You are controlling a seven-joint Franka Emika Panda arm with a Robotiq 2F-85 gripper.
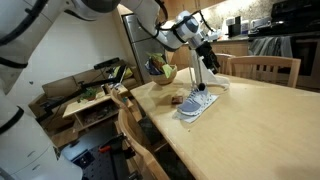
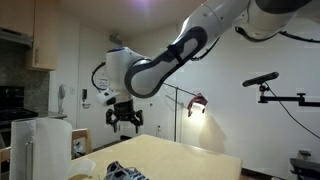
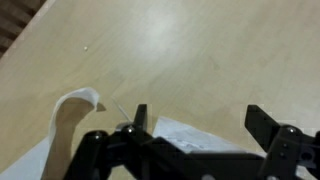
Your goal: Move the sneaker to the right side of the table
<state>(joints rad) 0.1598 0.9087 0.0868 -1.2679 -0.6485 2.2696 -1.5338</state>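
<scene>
The sneaker is a light grey-blue low-top shoe lying on the pale wood table. It also shows at the bottom edge of an exterior view. My gripper hangs open and empty above it, well off the shoe in both exterior views. In the wrist view the two dark fingers stand apart around my gripper's middle. A pale corner of crumpled paper shows between them, over the table top. A white curved part lies to the left; I cannot tell what it is.
A bowl with greenish contents stands on the table's far corner. Wooden chairs stand at the far side and the near edge. A cluttered lower shelf table lies beyond. A lamp and a camera arm stand behind the table.
</scene>
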